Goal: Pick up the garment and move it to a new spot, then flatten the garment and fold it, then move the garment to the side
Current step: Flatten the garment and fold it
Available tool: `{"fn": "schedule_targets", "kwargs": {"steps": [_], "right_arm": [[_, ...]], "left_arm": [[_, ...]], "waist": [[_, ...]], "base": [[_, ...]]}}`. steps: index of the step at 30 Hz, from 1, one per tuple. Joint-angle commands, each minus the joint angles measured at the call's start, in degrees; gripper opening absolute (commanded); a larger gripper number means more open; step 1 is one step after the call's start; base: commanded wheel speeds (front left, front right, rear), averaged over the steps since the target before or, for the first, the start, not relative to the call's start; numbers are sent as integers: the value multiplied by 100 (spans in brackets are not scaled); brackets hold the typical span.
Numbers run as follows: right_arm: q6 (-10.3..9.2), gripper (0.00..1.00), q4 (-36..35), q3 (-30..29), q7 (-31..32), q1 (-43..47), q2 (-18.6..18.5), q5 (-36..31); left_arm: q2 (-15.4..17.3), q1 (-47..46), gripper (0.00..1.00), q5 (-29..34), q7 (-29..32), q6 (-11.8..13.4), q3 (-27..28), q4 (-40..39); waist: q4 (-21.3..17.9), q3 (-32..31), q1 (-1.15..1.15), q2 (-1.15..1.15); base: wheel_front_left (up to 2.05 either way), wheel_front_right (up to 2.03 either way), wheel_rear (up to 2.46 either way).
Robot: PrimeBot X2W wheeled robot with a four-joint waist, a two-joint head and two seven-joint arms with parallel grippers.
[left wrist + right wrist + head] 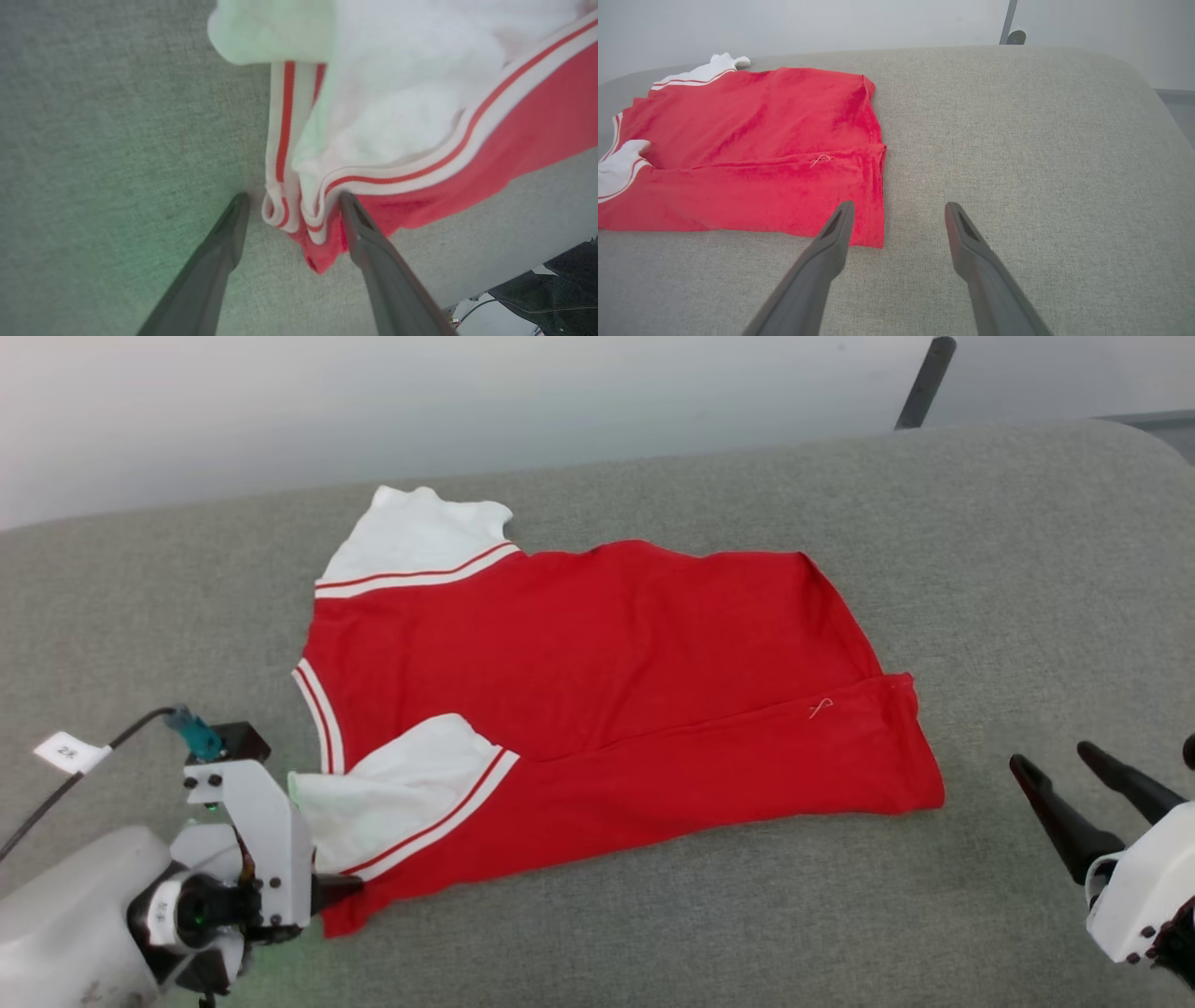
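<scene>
A red jersey (597, 653) with white, stripe-trimmed sleeves lies folded lengthwise, left of centre on a grey fabric-covered surface (1027, 569). The left gripper (292, 205), jaws spread wide, straddles the jersey's near sleeve-end corner without clamping it. The right gripper (899, 210), also released, hovers just beside the hem. A dark pole (924, 383) stands before the pale wall (467, 392) behind.
</scene>
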Motion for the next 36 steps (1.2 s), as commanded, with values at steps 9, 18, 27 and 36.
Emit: {"fn": "schedule_targets", "kwargs": {"steps": [9, 18, 27, 36], "right_arm": [[-6, 100, -223, -143, 429, 73, 198, -23], [-6, 100, 36, 42, 1618, -388, 384, 103], [-6, 100, 908, 259, 2370, -1182, 374, -232], [-6, 100, 2016, 592, 2647, -1540, 435, -279]], "left_arm": [[-532, 231, 0, -305, 194, -313, -35, 742], [-717, 17, 0, -221, 186, -477, 5, 859], [-1072, -267, 0, -105, 99, -587, 43, 879], [-1265, -386, 0, -86, 38, -710, 82, 1060]], "waist": [[-53, 148, 0, 0], [142, 299, 0, 0], [459, 533, 0, 0], [645, 697, 0, 0]], "base": [[0, 0, 0], [0, 0, 0], [0, 0, 0], [0, 0, 0]]}}
